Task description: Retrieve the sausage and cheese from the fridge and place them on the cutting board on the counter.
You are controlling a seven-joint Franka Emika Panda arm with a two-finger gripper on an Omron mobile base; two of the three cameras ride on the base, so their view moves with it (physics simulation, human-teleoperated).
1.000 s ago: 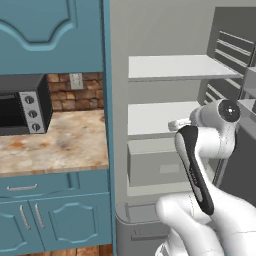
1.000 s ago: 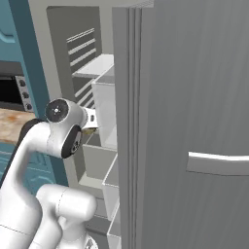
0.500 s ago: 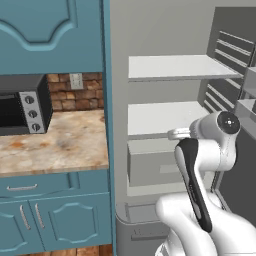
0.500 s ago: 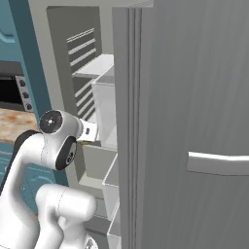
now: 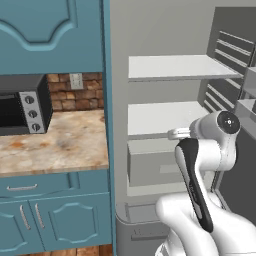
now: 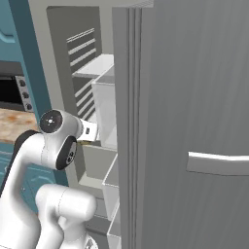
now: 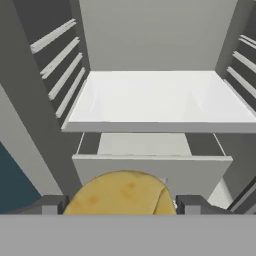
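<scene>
Claw (image 7: 120,212) grips cheese (image 7: 120,195) in front of fridge (image 5: 165,75) drawer (image 7: 150,167), below shelf (image 7: 155,100).

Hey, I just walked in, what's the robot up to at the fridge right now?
The white arm is working at the open fridge, its hand level with the white shelves and grey drawer. In the hand view a yellowish-tan lump, apparently the cheese, sits right between the fingers, so it looks gripped. The cheese is not yet on the cutting board.
</scene>
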